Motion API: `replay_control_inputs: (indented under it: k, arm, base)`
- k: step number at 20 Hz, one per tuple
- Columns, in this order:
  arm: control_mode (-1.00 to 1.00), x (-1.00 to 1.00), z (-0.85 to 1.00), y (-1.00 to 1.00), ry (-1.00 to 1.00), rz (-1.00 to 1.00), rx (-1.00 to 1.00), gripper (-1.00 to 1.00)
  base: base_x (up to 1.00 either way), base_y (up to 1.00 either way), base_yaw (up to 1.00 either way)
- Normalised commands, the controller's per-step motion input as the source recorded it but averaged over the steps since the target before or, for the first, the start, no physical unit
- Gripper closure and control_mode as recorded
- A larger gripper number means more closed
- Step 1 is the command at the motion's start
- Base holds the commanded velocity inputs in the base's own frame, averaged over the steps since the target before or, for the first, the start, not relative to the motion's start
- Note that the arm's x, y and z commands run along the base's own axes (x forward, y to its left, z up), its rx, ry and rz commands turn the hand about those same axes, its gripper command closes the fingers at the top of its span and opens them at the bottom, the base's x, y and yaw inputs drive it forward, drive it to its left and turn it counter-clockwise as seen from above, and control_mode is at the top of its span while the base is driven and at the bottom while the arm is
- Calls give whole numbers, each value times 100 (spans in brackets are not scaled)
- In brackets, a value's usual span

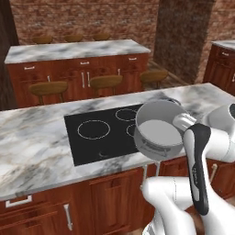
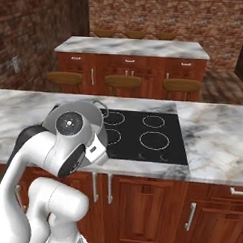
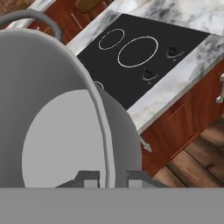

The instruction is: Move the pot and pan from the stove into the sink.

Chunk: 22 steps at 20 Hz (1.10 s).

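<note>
Nearest the camera on the hand, the hand (image 3: 112, 178) is clamped on the rim of the pot (image 3: 57, 127): one dark finger sits inside the wall, the other outside, the rolled edge running up between them. The pot is off the glass, carried tilted so its mouth faces the camera, over the front edge of the stove (image 3: 144, 57).

Handling, as a judgement: bare metal, stiff, will not give under the fingers. Likely hefty for a rim pinch, and smooth, so it may swing or slip around the grip if moved fast. The rim near a side handle looks the sound place to hold; a loop handle (image 3: 39, 19) shows on the far side of the rim.

The left base view shows the pot (image 1: 158, 128) whole, empty, hanging above the right burners of the stove (image 1: 98, 133), with the marble tabletop (image 1: 32, 142) around it. The hand view does not give that overall placement, but shows the finger placement, which the wrist hides from the base.

The right base view has the arm's joint in front of the pot (image 2: 94, 112); it shows the rest of the stove (image 2: 153, 135) bare of cookware. Beyond, stools (image 2: 122, 82) and a far island (image 2: 132, 46).
</note>
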Motion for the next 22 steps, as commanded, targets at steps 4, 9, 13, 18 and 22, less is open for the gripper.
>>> replay_control_inputs:
  k: [4, 9, 13, 18, 22]
  arm:
    - [100, 0, 0, 0, 0, 0, 0, 100]
    - [100, 0, 0, 0, 0, 0, 0, 100]
    - [100, 0, 0, 0, 0, 0, 0, 100]
    - [100, 0, 0, 0, 0, 0, 0, 100]
    - [100, 0, 0, 0, 0, 0, 0, 100]
  base:
    - [-7, -30, -36]
    - [0, -28, -41]
    - [0, -28, -43]
    - [0, -24, -46]
    - [3, -25, -47]
